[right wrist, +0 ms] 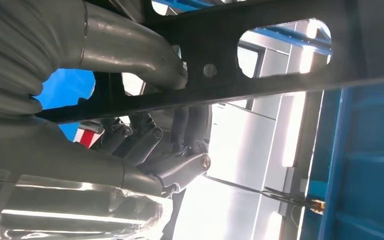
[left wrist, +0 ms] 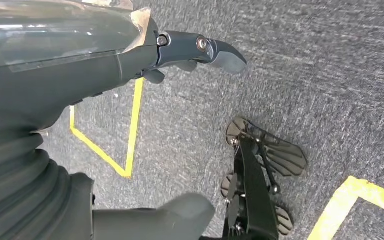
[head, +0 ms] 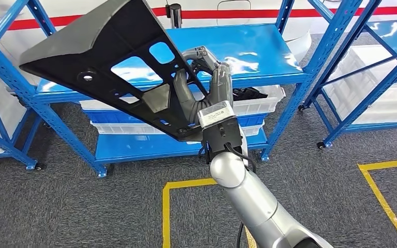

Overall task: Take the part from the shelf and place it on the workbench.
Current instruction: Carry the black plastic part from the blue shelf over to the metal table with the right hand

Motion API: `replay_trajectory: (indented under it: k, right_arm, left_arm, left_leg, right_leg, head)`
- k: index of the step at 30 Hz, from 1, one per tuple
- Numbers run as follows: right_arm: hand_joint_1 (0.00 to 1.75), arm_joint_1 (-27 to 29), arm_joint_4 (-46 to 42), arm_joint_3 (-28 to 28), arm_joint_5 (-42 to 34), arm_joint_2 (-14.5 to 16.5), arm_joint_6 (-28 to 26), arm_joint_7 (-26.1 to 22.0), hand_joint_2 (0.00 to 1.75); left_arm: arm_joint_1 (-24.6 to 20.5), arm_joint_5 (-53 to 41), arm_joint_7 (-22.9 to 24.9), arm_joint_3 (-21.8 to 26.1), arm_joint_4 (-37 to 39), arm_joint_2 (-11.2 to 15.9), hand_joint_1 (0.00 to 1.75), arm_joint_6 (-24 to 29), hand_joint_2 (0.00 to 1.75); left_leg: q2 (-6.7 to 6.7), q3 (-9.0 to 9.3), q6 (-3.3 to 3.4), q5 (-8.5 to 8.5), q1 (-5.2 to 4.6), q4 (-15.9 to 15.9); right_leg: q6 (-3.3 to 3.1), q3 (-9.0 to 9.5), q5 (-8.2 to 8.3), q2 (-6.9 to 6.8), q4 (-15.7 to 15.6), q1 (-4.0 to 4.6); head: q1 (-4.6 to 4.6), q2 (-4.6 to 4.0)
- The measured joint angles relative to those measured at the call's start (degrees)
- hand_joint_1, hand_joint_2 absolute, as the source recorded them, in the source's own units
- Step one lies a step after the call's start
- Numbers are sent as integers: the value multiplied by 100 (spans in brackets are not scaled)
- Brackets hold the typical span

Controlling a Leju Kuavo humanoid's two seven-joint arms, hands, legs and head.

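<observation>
A large black triangular part [head: 108,57] with several cut-outs hangs tilted in the air in front of the blue shelf [head: 253,51]. My right hand [head: 207,88] grips it at its lower right edge, fingers wrapped through an opening. The right wrist view, from up close, has the part's black bars [right wrist: 280,80] crossing my right hand [right wrist: 145,150], whose fingers curl around one bar. In the left wrist view my left hand [left wrist: 55,85] hangs over the grey carpet, its fingers [left wrist: 200,50] stretched out and holding nothing.
White bins [head: 258,106] sit on the shelf's lower levels. A second blue rack [head: 362,62] with white bins stands at the right. Yellow tape lines [head: 186,186] mark the grey carpet [head: 108,206] below my arm.
</observation>
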Motion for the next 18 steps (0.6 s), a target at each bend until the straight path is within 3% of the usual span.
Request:
replay_trajectory:
  k: [2,3,5,7,8,9,10,11,13,14,15,16,17,18]
  right_arm:
    - [175,-6,29,-43,-13,-34,2,4,175]
    - [175,-12,48,-67,-33,-61,15,8,175]
    - [175,-34,87,-119,-100,-137,58,4,175]
    - [175,-57,134,-174,-183,-241,89,-7,175]
    - [175,-64,157,-199,-221,-303,92,-11,175]
    - [175,-68,174,-224,-255,-371,93,-14,175]
    - [175,-69,186,-248,-282,-441,92,-18,175]
    - [175,-69,191,-274,-302,-510,87,-22,175]
    - [175,-56,181,-334,-326,-641,73,-26,175]
    - [175,-35,169,-369,-330,-710,57,-25,175]
    - [175,4,154,-407,-326,-780,42,-15,175]
    - [175,70,135,-452,-315,-858,26,8,175]
    - [175,151,119,-498,-298,-933,9,35,175]
    - [175,238,103,-546,-281,-1000,-4,66,175]
  left_arm:
    - [1,1,-2,0,5,17,0,-31,175]
    - [2,1,-9,0,8,27,0,-48,175]
    - [8,1,-40,0,10,44,0,-86,175]
    - [17,-2,-87,0,10,64,0,-128,175]
    - [18,-9,-112,0,10,69,0,-148,175]
    - [19,-24,-134,0,10,73,0,-169,175]
    - [20,-45,-151,-1,10,75,0,-184,175]
    - [21,-77,-164,-4,10,75,0,-200,175]
    - [20,-167,-186,-23,10,73,0,-229,175]
    - [21,-224,-200,-41,10,72,0,-242,175]
    - [22,-285,-213,-62,10,69,0,-250,175]
    - [25,-346,-224,-94,10,64,0,-256,175]
    - [27,-404,-236,-131,10,57,0,-260,175]
    - [28,-450,-244,-169,10,48,0,-264,175]
  left_leg:
    - [23,-92,124,81,-11,-50]
    - [38,-154,210,152,-12,-73]
    - [61,-304,331,308,-26,-96]
    - [63,-493,372,457,-50,-92]
    - [63,-587,374,532,-57,-89]
    - [64,-685,367,610,-62,-87]
    - [63,-781,355,689,-65,-85]
    - [62,-866,337,768,-66,-82]
    - [57,-991,283,916,-80,-74]
    - [55,-1018,254,992,-88,-85]
    - [53,-1029,226,1065,-92,-108]
    - [49,-1034,197,1143,-90,-141]
    - [41,-1052,169,1148,-78,-153]
    - [36,-1091,142,1038,-64,-98]
  right_leg:
    - [87,-78,25,9,29,11]
    - [85,-150,-77,18,123,15]
    - [17,-355,-534,32,627,6]
    - [-11,-511,-937,36,1349,-1]
    - [25,-512,-979,37,1589,-4]
    - [84,-427,-906,37,1658,-4]
    - [145,-252,-771,37,1537,-4]
    - [177,18,-653,37,1224,-4]
    - [137,656,-655,40,321,27]
    - [96,857,-715,45,-25,44]
    - [59,947,-760,51,-216,69]
    - [25,914,-740,53,-259,72]
    - [-11,868,-677,41,-251,41]
    - [-72,815,-611,29,-244,15]
  head:
    - [-1,0]
    - [14,0]
    - [35,0]
    - [51,0]
    - [51,0]
    - [52,0]
    - [53,0]
    - [54,0]
    - [49,0]
    - [45,0]
    - [39,0]
    - [30,0]
    - [31,0]
    - [27,0]
